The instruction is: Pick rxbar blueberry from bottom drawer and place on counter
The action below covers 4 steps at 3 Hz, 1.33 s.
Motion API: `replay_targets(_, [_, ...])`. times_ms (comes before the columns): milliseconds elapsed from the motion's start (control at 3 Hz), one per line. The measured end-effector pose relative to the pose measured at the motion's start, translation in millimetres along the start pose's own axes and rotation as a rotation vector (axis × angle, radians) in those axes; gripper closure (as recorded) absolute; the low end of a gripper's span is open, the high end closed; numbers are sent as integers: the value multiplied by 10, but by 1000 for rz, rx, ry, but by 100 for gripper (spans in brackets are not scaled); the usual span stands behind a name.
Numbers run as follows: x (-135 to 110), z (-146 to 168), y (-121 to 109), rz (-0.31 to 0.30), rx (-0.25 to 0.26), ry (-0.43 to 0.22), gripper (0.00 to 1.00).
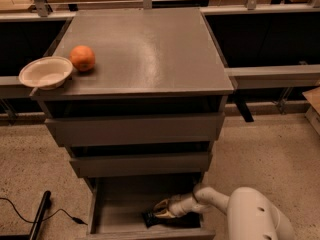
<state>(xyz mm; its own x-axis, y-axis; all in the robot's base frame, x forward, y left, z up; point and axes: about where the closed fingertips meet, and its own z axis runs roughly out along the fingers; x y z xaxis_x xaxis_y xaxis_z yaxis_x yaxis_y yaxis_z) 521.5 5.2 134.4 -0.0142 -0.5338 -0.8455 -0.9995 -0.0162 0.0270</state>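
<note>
Pincer (pixel 160 212) reaches sideways into bottom drawer (pixel 119 204), over rxbar blueberry (pixel 152 219).

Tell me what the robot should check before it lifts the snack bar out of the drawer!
1. Lowest grey-brown drawer is open: ok.
2. Pale two-finger gripper is down inside that drawer, at the small dark-wrapped snack bar: ok.
3. Bar is held firmly: cannot tell.
4. Flat grey-brown counter top has bare room beside the round orange and the pale round bowl: ok.
</note>
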Motion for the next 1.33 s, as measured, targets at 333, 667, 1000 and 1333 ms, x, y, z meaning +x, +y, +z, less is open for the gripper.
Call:
replay_targets(333, [-351,-288,-7,-56,56,-20,100])
replay_targets(667, [-680,-575,70,-100,98,-34,100])
replay_targets(1000, [-996,-837,188,-144,126,-51,100])
replay_targets(1333, [-1286,-1180,277,-169,158,-109,100])
